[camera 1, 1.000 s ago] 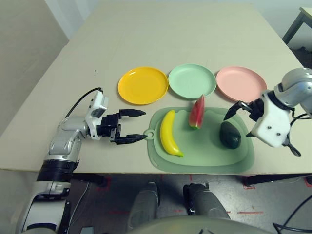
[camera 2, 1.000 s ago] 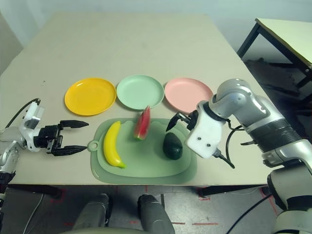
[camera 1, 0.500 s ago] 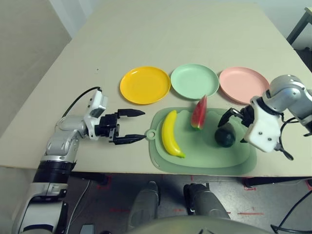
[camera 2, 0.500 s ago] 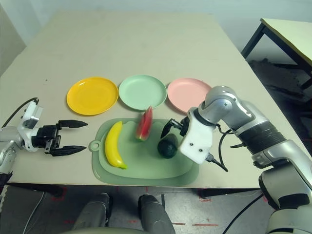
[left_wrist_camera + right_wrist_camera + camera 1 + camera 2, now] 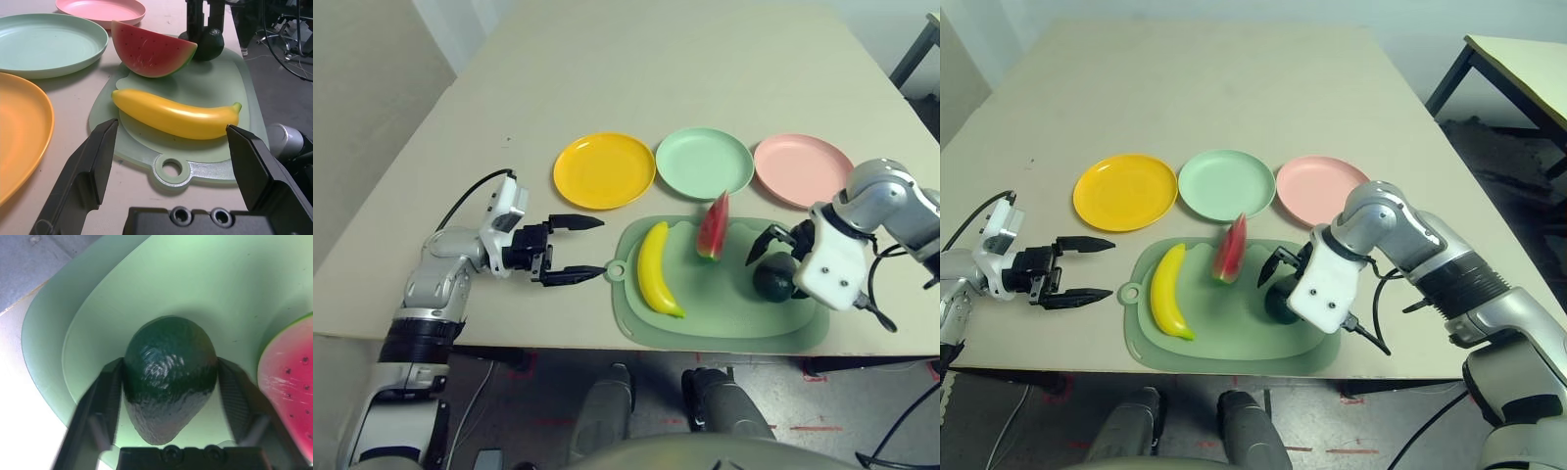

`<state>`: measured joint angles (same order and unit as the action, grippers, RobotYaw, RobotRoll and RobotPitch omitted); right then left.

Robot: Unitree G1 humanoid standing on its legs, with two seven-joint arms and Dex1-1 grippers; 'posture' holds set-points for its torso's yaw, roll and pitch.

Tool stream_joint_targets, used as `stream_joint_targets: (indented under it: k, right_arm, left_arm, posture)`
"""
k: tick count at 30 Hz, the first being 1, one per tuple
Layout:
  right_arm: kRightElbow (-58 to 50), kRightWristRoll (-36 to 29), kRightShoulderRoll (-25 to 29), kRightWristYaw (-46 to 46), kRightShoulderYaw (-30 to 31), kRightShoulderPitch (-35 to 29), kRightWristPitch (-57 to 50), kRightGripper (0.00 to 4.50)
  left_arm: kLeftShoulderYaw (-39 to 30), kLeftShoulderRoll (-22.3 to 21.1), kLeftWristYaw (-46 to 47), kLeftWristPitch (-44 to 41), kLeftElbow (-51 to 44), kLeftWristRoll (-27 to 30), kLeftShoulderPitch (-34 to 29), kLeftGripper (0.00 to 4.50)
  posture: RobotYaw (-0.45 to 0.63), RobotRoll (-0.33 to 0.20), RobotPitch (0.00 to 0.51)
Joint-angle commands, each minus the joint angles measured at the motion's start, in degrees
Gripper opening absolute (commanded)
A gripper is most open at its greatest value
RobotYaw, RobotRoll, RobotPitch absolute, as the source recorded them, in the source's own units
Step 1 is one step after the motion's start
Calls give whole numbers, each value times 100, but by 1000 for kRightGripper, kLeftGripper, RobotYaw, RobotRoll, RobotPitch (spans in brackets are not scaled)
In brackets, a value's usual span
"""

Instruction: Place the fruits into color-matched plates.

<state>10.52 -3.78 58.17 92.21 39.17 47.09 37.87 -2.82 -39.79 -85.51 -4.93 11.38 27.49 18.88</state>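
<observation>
With twelve o'clock at the far side from the robot, the broad pale beige tabletop carries a large, rounded-rectangle, sage-green mat near its six o'clock edge. A small ring-shaped tab juts from the mat at nine o'clock.

Three round, shallow plastic plates of equal size stand in a row beyond the mat: the yellow-orange plate toward eleven o'clock from the mat's middle, the pale mint-green plate at twelve, and the pale pink plate at one.

The left end effector, with two black fingers, stands open at the mat's nine o'clock side, its fingertips pointing to three o'clock, toward the banana. The right end effector, also black and two-fingered, reaches in over the mat's three o'clock side and is closing around the avocado, one finger at each flank.

The curved, smooth yellow toy banana lies on the mat's nine o'clock side, its ends toward twelve and five. The red toy watermelon wedge with green rind is near the mat's twelve o'clock edge. The dark green, glossy oval toy avocado is at the mat's three o'clock side; whether it touches the mat I cannot tell.
</observation>
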Motion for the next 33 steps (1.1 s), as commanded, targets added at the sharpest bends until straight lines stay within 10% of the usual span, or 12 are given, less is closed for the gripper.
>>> stream_joint_targets:
  k: [1,7,15,23,33]
  right_arm:
    - [-129,34,122,29,-22,-54,-98,2944]
    - [-208,-95,178,29,8,49,-348,2944]
    - [1853,435,-1015,-1,-316,1814,-349,2944]
    - [4776,2302,-2487,-1960,-186,3270,763,2944]
    - [6191,4046,-3348,-3903,320,3457,780,2944]
  left_arm:
    - [6,-45,-28,74,70,-56,23,4500]
    - [-12,-31,21,82,130,-71,61,4500]
    - [-232,52,758,-199,-177,-14,-170,4500]
    - [-561,371,2696,-416,-764,-408,-395,4500]
    - [-408,554,3489,-702,-1384,-529,-501,4500]
  posture:
    - [29,0,162]
    - [28,0,159]
    - [21,0,154]
    - [62,0,151]
    - [101,0,150]
